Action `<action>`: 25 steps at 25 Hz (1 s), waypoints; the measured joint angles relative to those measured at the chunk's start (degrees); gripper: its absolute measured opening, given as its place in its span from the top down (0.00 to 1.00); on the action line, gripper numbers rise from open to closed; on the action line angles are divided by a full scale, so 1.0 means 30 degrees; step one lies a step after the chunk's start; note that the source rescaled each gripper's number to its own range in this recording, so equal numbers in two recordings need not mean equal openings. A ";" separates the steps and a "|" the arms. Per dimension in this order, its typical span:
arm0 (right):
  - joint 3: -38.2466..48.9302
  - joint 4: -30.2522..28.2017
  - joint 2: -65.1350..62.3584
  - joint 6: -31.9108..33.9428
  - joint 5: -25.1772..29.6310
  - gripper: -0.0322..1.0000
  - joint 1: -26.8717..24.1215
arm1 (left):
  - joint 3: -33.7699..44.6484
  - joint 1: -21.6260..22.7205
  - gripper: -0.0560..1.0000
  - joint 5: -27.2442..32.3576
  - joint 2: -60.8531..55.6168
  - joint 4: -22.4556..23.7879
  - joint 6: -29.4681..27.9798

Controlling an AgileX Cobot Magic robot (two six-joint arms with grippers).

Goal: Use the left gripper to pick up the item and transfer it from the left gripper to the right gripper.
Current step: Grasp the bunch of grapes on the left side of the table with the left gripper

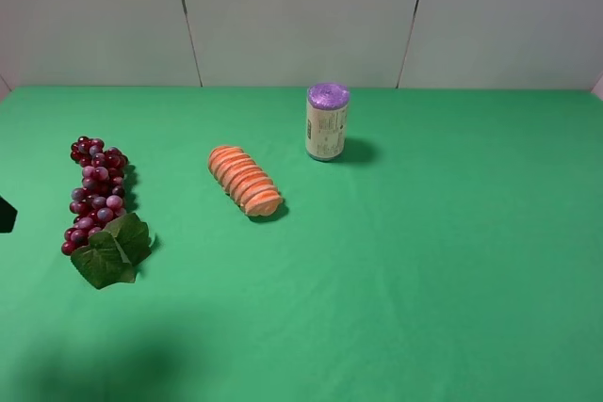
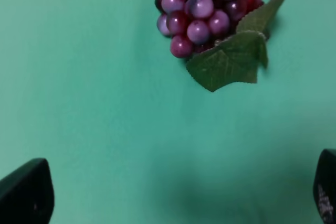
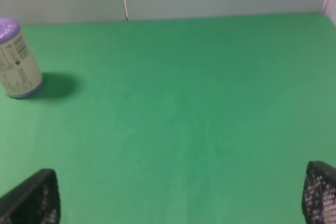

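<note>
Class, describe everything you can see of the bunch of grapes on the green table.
The bunch of glossy, plastic-looking dark red and purple grapes lies flat at the left of the green cloth-covered table, running front to back. Broad toothed green leaves sit at its near end. Only the cloth touches it.

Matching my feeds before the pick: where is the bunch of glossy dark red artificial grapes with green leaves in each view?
Exterior high: bunch of dark red grapes, far left of the green table.
Left wrist: bunch ahead of the open left gripper, partly cropped.
Right wrist: not in it.
Shared landmark: its green leaves.
</note>
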 joint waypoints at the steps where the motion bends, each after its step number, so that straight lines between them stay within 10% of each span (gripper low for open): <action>1: 0.0000 0.0000 0.0000 0.0000 0.0000 0.00 0.0000 | 0.0000 0.0000 0.00 -0.0251 0.0593 0.0000 0.0000; 25: 0.0000 0.0000 0.0000 0.0000 -0.0021 0.00 0.0000 | -0.0023 -0.2087 0.00 -0.8742 1.2343 0.0046 -0.1641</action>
